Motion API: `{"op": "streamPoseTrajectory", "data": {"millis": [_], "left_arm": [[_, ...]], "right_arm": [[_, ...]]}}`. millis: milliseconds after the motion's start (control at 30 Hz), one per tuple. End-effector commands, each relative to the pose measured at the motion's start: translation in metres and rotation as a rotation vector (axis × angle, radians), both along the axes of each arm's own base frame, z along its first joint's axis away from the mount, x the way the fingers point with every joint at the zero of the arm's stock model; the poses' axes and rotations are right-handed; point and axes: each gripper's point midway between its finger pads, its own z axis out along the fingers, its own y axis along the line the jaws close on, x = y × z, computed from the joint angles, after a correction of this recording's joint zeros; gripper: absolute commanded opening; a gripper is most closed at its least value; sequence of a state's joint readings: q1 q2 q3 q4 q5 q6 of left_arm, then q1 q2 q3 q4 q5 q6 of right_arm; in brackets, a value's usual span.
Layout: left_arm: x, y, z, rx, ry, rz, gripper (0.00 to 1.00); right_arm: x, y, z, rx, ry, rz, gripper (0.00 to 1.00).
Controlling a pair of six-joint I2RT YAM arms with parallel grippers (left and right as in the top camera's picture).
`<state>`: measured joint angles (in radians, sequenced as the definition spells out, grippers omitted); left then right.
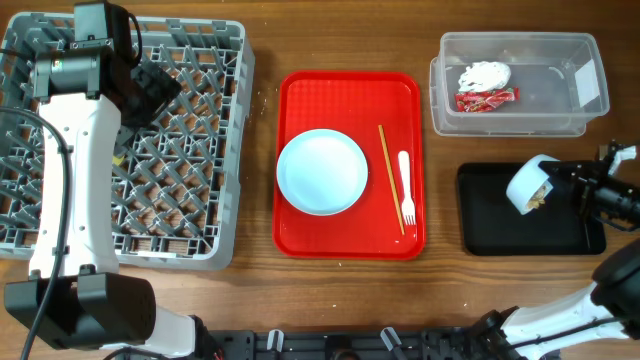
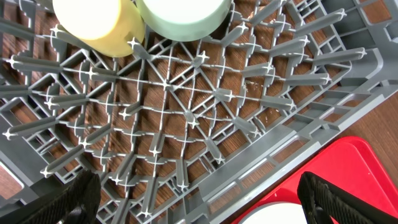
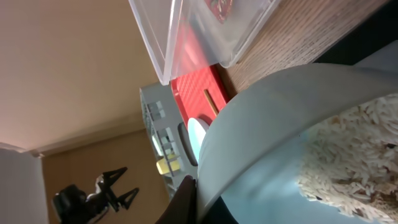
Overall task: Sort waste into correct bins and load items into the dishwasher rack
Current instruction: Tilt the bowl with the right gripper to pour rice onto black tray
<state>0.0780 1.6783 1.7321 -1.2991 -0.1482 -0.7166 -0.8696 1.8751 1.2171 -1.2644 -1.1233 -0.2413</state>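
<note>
A: Where was the pale blue bowl [image 1: 528,185]?
B: Tilted over the black tray [image 1: 490,232] at the right, right gripper [image 1: 556,178] clenched on its rim; left gripper [image 1: 160,86] released. It needed slow tipping, so the rice scraps [image 3: 351,149] would land inside.

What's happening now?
Left hand open over grey plastic rack. Right hand shut on tilted pale blue bowl, beige rice inside, above black plastic tray. Nothing blocking.

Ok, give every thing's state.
left gripper, open
right gripper, shut on pale blue bowl
pale blue bowl, tipped over black tray, rice inside
yellow cup, in rack
green bowl, in rack
plate, on red tray
fork, on red tray
chopsticks, on red tray
napkin, in clear tub
wrapper, in clear tub
</note>
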Motion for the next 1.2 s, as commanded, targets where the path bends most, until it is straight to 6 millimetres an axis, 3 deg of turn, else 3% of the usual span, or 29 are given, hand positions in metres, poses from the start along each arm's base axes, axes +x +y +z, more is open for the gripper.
{"op": "streamPoseTrajectory", "data": {"millis": [0, 100, 267, 333, 467, 567, 700, 767, 900, 1000, 1100, 1167], "left_arm": [[-0.001, 0.002, 0.002, 0.001, -0.006, 0.001, 1.00], [-0.001, 0.002, 0.002, 0.001, -0.006, 0.000, 1.00], [-0.001, 0.002, 0.002, 0.001, -0.006, 0.000, 1.00], [-0.001, 0.002, 0.002, 0.001, -0.006, 0.000, 1.00], [-0.001, 0.002, 0.002, 0.001, -0.006, 0.000, 1.00], [-0.001, 0.002, 0.002, 0.001, -0.006, 0.000, 1.00], [-0.001, 0.002, 0.002, 0.001, -0.006, 0.000, 1.00], [-0.001, 0.002, 0.002, 0.001, -0.006, 0.001, 1.00], [-0.001, 0.002, 0.002, 0.001, -0.006, 0.000, 1.00], [-0.001, 0.002, 0.002, 0.001, -0.006, 0.000, 1.00], [-0.001, 0.002, 0.002, 0.001, -0.006, 0.000, 1.00], [-0.001, 0.002, 0.002, 0.001, -0.006, 0.000, 1.00]], "right_arm": [[0.003, 0.001, -0.003, 0.052, -0.030, -0.005, 0.04], [-0.004, 0.012, 0.005, 0.083, -0.062, 0.028, 0.04], [0.005, 0.002, 0.013, 0.148, -0.084, -0.053, 0.04], [-0.001, 0.009, 0.018, 0.172, -0.073, -0.040, 0.04], [0.006, 0.000, 0.011, 0.163, -0.050, -0.069, 0.04], [0.002, 0.007, 0.022, 0.203, -0.069, -0.064, 0.04], [0.003, 0.003, 0.017, 0.242, -0.001, -0.098, 0.04], [0.002, 0.008, 0.029, 0.245, -0.070, -0.083, 0.04], [0.007, -0.003, 0.016, 0.260, 0.011, -0.127, 0.04], [0.011, -0.002, 0.035, 0.221, -0.178, -0.111, 0.04], [0.014, -0.008, 0.024, 0.286, -0.044, -0.154, 0.04], [0.011, -0.002, 0.039, 0.335, -0.084, -0.161, 0.04]]}}
